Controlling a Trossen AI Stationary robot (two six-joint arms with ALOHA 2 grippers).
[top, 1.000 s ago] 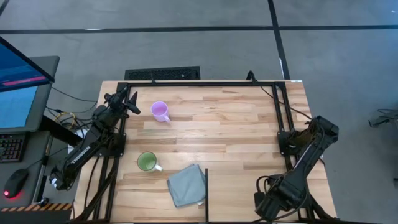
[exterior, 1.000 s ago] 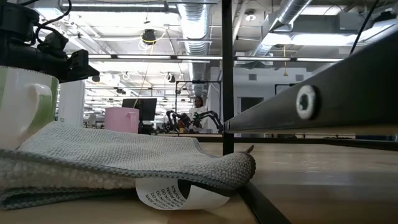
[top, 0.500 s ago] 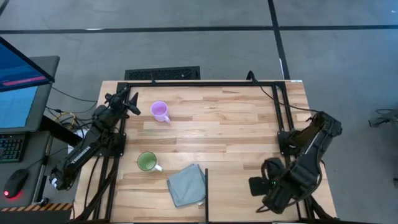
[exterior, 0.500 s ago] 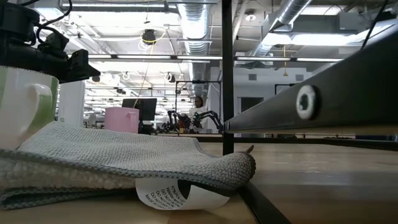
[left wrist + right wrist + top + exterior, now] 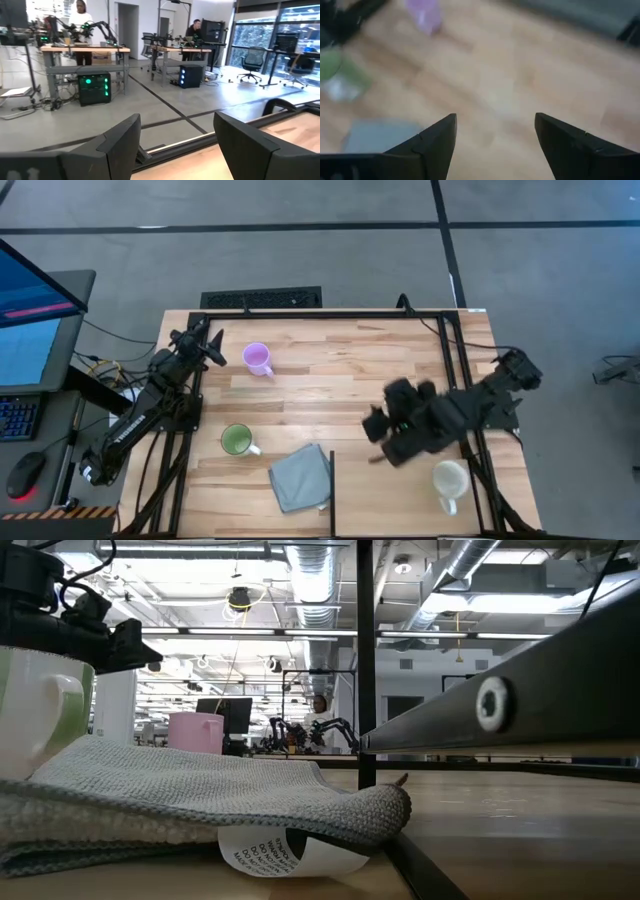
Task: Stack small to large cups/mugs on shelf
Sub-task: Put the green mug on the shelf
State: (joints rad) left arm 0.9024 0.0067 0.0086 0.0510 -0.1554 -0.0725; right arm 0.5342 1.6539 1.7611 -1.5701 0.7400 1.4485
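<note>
I see even, bright overhead light on the surface [image 5: 340, 380], soft shadows. My right wrist view is smeared with motion blur; the cloth [image 5: 180, 795] sits soft, close up.

A curled white paper label [image 5: 285, 852] is lying under the grey cloth [image 5: 190, 795] on the surface, carrying several lines of small black print that are showing at a tilt and partly readable. No other text is showing legibly.

The right gripper [image 5: 376, 430] hung over the table, fingers spread; the left gripper [image 5: 212, 345] waited open at the edge.
</note>
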